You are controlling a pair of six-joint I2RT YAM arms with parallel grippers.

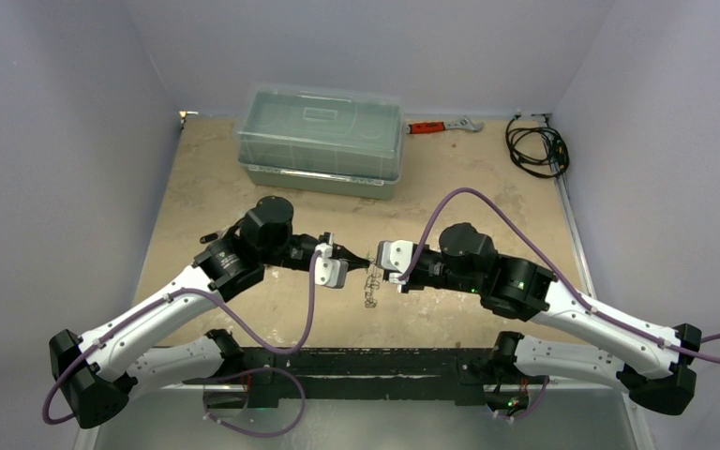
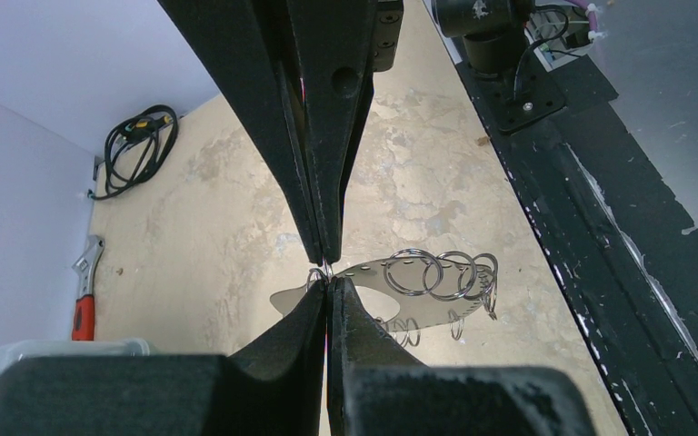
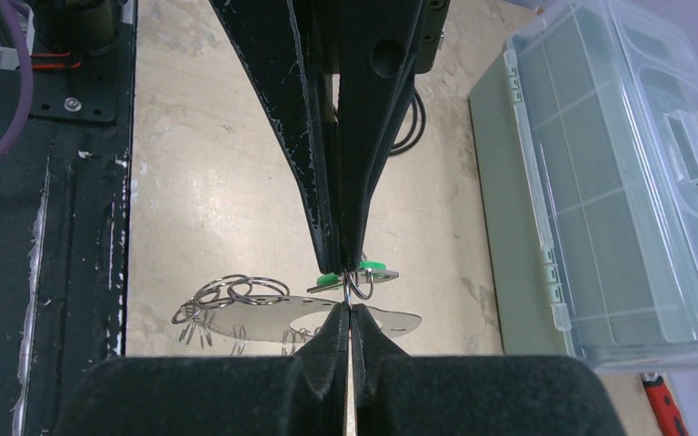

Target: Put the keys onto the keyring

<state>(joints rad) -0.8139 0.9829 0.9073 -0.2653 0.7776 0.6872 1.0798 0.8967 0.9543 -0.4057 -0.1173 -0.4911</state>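
Note:
My two grippers meet tip to tip above the middle of the table, both shut. In the right wrist view the left gripper [image 3: 344, 262] pinches the key with the green head [image 3: 374, 267], which lies crosswise at its tips. A small silver ring [image 3: 363, 283] hangs from that key. My right gripper [image 3: 349, 304] is shut on the ring's wire. In the left wrist view the left gripper [image 2: 327, 283] hides the key, and only the small ring [image 2: 314, 274] shows. Just below hangs the keyring's flat oval tag [image 2: 427, 304] with several linked silver rings [image 2: 436, 272]. The tag does not touch the table.
A clear plastic organiser box [image 1: 322, 139] stands at the back. A red-handled wrench [image 1: 441, 126] lies beside it, with a black coiled cable [image 1: 536, 145] in the back right corner. The black base rail [image 1: 366, 361] runs along the near edge.

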